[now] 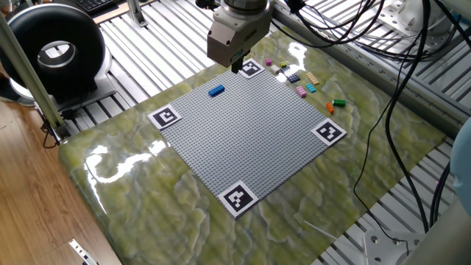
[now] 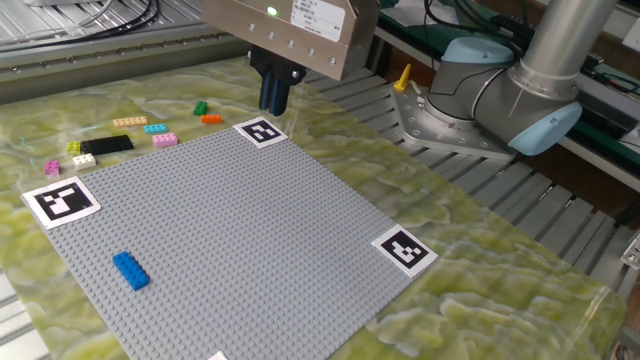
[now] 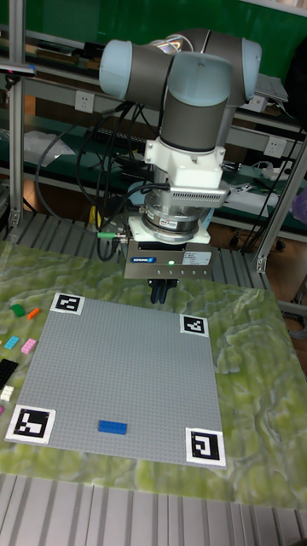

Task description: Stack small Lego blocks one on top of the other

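Behind gripper (image 1: 236, 68): marker corner (image 1: 251, 69).

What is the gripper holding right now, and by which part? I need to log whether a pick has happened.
Nothing visible. The gripper hangs above the middle of the baseplate with fingers together and no brick between them. The blue brick lies alone on the baseplate.

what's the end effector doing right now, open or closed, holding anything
End effector: fingers closed together, nothing visible between them, hanging in the air over the middle of the grey baseplate.
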Action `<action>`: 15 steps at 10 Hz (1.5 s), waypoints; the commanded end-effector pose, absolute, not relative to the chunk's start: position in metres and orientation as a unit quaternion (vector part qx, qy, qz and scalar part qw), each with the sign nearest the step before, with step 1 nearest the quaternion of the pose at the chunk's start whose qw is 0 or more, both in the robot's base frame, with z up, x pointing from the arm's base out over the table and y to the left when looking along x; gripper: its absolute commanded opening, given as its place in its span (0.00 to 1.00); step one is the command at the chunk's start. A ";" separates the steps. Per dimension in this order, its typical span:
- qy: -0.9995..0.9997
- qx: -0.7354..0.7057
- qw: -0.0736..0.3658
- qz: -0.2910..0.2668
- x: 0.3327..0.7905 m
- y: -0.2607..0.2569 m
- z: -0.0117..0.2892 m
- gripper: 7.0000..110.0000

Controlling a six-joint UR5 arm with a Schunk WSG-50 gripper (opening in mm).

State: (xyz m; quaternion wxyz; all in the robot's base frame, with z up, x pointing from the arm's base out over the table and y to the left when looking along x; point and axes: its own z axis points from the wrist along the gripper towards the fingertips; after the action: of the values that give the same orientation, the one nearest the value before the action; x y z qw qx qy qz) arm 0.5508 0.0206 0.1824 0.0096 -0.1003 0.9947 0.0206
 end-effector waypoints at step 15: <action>0.995 -0.105 0.000 0.006 0.547 0.014 0.182 0.00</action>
State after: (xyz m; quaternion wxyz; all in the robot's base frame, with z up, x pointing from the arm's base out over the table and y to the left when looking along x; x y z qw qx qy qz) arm 0.5467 0.0119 0.1815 -0.0013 -0.1048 0.9945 0.0015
